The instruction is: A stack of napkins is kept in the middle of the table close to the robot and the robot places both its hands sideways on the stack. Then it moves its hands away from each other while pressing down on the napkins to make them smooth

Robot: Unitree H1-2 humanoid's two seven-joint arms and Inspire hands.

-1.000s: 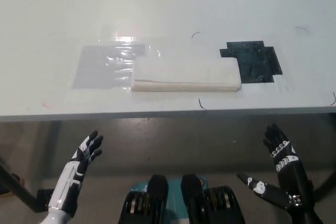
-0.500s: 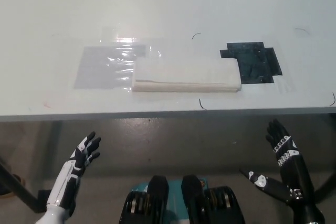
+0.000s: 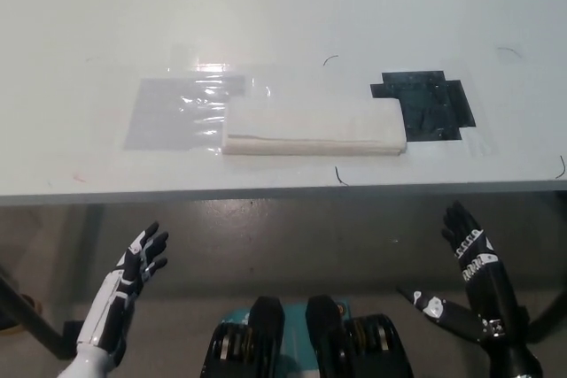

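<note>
Napkin stack (image 3: 314, 127) lies unlabelled on the table (image 3: 283, 15); left hand (image 3: 137, 263) and right hand (image 3: 468, 250) hang spread, empty.

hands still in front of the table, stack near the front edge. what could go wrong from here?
1. Both the left hand and right hand sit just in front of the table edge, at about its height; moving forward, they might clip it.
2. The napkin stack lies near that edge, partly on glossy clear film; outward pressing could slide it instead of smoothing it.
</note>
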